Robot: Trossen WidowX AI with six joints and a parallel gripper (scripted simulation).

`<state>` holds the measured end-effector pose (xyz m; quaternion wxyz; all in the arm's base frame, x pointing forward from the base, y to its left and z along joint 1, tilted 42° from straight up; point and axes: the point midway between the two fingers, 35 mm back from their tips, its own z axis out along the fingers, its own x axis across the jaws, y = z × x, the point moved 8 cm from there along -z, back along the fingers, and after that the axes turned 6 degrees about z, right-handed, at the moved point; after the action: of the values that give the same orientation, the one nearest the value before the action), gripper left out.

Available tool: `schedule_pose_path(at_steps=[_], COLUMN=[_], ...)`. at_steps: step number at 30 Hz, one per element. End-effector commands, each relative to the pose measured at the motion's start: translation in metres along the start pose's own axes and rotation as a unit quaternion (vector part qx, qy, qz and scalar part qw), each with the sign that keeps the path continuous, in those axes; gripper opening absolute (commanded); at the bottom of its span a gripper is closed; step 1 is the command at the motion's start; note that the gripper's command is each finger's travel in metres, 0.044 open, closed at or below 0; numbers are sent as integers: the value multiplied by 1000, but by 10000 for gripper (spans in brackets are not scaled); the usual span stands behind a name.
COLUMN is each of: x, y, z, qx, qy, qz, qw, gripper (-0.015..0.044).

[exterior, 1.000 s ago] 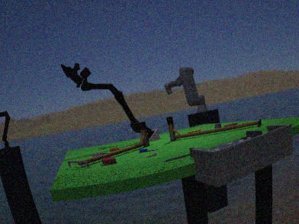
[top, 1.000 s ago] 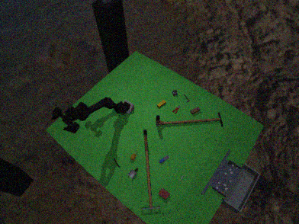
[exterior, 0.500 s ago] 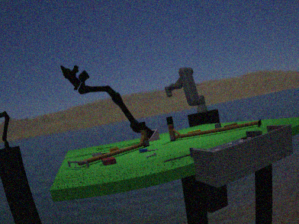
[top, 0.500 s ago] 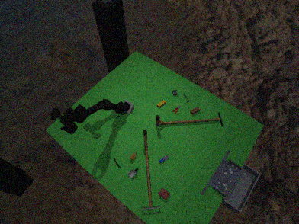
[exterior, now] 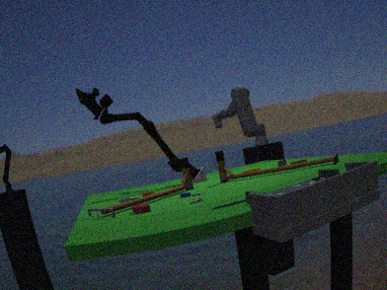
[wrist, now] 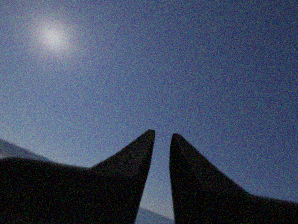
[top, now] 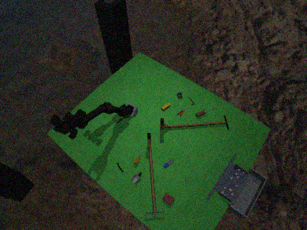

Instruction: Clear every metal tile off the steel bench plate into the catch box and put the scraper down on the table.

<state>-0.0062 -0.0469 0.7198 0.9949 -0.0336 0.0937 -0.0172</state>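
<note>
My gripper (exterior: 77,91) (wrist: 162,138) is raised high at the arm's end, away from the table; its fingers are nearly together with only sky between them. Two long wooden-handled tools lie on the green table (top: 98,78) (exterior: 163,232): one tool (top: 196,124) (exterior: 281,170) has a narrow dark crosswise head, the other (top: 152,172) (exterior: 148,196) a wide, pale one. I cannot tell which is the scraper. Small pale tiles (top: 230,190) lie on the grey steel plate (top: 223,181), beside the catch box (top: 252,189) (exterior: 316,202). The box wall hides them in the exterior view.
A yellow block (top: 166,106), red-handled pliers (top: 180,113) and a brown block (top: 200,113) lie beyond one handle. A red block (top: 168,199) (exterior: 141,208) and a blue-handled item (top: 168,163) (exterior: 185,195) lie near the other. A grey arm (exterior: 243,115) stands behind the table.
</note>
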Motion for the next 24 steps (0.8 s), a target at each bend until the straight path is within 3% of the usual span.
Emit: schedule_pose_path(at_steps=[1, 24], x=[-4, -4], y=[-17, -95], z=[-3, -18], qx=[17, 102], qy=[-16, -72], qz=[23, 112], qw=[999, 986], gripper=[0, 0])
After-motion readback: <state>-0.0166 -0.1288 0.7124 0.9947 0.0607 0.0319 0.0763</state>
